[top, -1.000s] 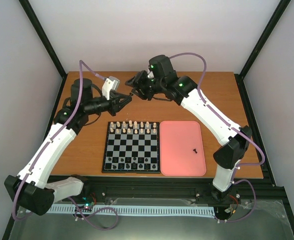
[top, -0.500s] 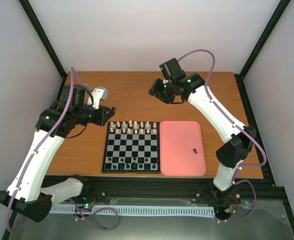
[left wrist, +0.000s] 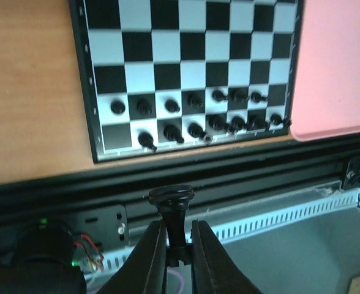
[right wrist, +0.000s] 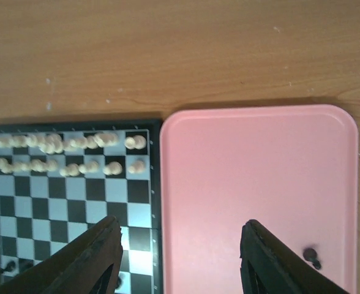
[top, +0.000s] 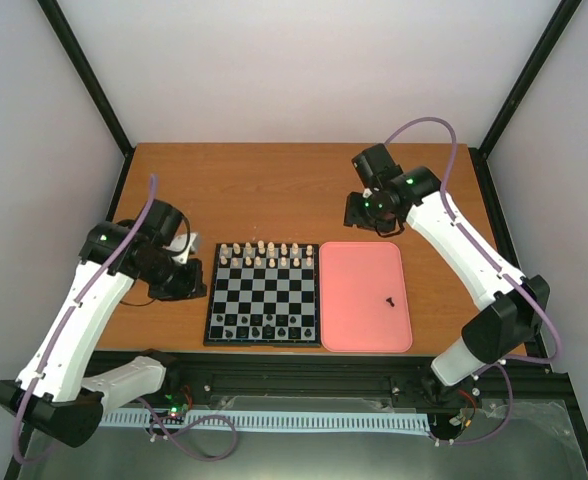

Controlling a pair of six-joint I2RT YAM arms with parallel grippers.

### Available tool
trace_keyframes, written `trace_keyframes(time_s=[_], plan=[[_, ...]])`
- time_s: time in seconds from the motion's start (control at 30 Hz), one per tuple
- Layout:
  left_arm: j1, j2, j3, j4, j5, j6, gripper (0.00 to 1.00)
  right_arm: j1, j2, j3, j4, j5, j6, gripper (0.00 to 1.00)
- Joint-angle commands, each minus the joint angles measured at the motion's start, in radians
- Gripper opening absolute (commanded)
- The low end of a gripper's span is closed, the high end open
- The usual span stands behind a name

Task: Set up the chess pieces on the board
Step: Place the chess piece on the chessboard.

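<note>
left holds piece, right empty

left gripper (left wrist: pixel 174 248) clamped on one black piece (left wrist: pixel 171 205), left of the board (top: pixel 264 290). right gripper (right wrist: pixel 179 236) half open above pink tray (top: pixel 364 265), where a loose piece (top: pixel 389 299) lies. other black pieces (top: pixel 264 325) on board's near rows.

Legible text, numbers, brands, signs: none found in any of my views. One entry: board (left wrist: pixel 77 73), just right of my left gripper (left wrist: pixel 179 229), tiny pale marks along rim, too small to read.
</note>
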Motion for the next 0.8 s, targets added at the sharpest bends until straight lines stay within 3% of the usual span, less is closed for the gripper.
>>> trace_keyframes(time_s=[0.0, 0.23, 0.77], plan=[[-0.006, -0.020, -0.086, -0.071, 0.072, -0.081, 0.01, -0.019, -0.037, -0.029, -0.042, 0.006, -0.091, 0.53], [-0.006, -0.054, -0.259, -0.054, 0.063, -0.109, 0.01, -0.051, -0.041, -0.038, -0.062, -0.027, -0.145, 0.54], [-0.005, 0.019, -0.492, 0.215, 0.110, -0.162, 0.01, -0.122, -0.032, -0.085, -0.030, -0.106, -0.198, 0.53]])
